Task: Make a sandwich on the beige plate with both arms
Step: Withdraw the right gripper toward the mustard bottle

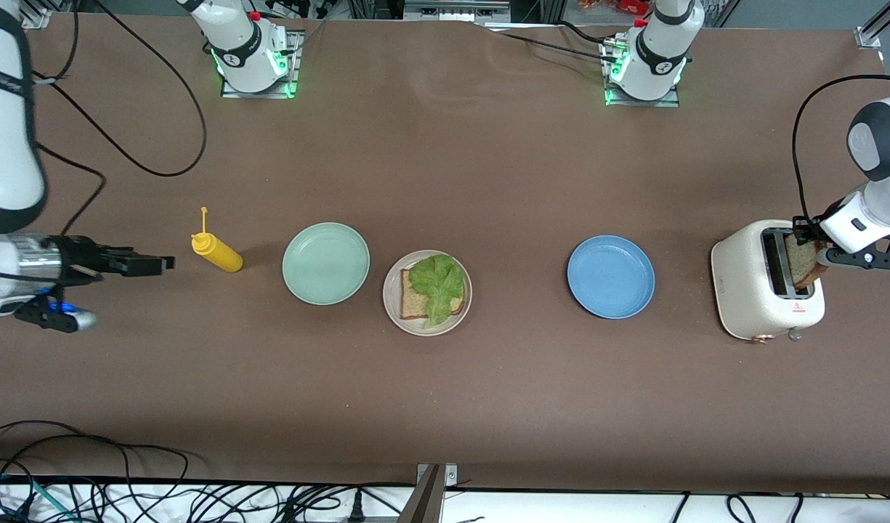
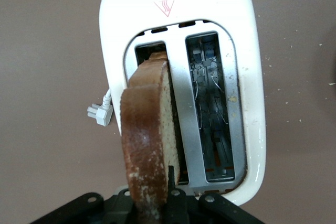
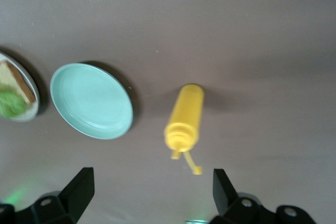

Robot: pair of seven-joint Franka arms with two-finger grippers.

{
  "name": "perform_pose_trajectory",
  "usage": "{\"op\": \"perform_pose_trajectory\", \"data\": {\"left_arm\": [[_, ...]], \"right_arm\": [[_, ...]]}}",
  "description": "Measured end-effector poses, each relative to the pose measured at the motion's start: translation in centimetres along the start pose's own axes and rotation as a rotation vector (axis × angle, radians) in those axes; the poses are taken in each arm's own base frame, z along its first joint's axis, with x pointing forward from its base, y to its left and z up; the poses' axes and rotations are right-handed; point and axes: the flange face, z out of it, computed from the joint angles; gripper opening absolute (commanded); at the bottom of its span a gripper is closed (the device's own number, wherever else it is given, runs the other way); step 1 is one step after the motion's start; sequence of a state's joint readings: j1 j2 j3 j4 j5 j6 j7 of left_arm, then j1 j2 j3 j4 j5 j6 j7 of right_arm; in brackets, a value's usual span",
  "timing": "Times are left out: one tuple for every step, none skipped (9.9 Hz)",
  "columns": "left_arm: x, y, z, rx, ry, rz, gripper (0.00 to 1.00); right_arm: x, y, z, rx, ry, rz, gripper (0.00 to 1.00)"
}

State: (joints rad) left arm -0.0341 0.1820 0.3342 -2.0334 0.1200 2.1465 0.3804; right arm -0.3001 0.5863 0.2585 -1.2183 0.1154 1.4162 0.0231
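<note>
The beige plate (image 1: 427, 292) holds one bread slice (image 1: 413, 299) with a green lettuce leaf (image 1: 439, 285) on top; its edge shows in the right wrist view (image 3: 21, 90). My left gripper (image 1: 808, 250) is shut on a second bread slice (image 1: 803, 264), (image 2: 148, 129), held upright and partly inside a slot of the white toaster (image 1: 766, 289), (image 2: 178, 82). My right gripper (image 1: 150, 264), (image 3: 152, 184) is open and empty, high over the table at the right arm's end, beside the yellow bottle.
A yellow squeeze bottle (image 1: 216, 250), (image 3: 185, 116) stands upright beside the pale mint-green plate (image 1: 325, 262), (image 3: 91, 100). A blue plate (image 1: 610, 276) stands between the beige plate and the toaster. Cables lie along the table's front edge.
</note>
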Motion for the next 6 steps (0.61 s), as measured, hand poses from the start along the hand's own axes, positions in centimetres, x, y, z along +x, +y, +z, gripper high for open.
{"op": "perform_pose_trajectory", "data": {"left_arm": [[0.2, -0.2, -0.7, 0.0, -0.003, 0.0, 0.0], [0.4, -0.4, -1.8, -0.001, -0.01, -0.001, 0.0], [0.6, -0.6, -2.8, -0.002, -0.018, 0.0, 0.0], [0.7, -0.7, -3.3, -0.002, -0.021, 0.0, 0.0], [0.9, -0.8, -3.6, -0.002, -0.024, 0.001, 0.0], [1.1, -0.8, -3.9, -0.002, -0.031, 0.002, 0.0]], "right_arm": [[-0.1, 2.8, 0.0, 0.016, -0.002, -0.128, 1.0], [0.0, 5.7, 0.4, 0.04, 0.008, -0.273, 1.0], [0.2, 8.8, 1.5, 0.087, 0.04, -0.429, 1.0], [0.5, 11.9, 3.3, 0.144, 0.089, -0.57, 1.0], [0.6, 15.0, 5.6, 0.2, 0.151, -0.697, 0.99], [0.5, 17.3, 8.0, 0.258, 0.222, -0.808, 0.99]]}}
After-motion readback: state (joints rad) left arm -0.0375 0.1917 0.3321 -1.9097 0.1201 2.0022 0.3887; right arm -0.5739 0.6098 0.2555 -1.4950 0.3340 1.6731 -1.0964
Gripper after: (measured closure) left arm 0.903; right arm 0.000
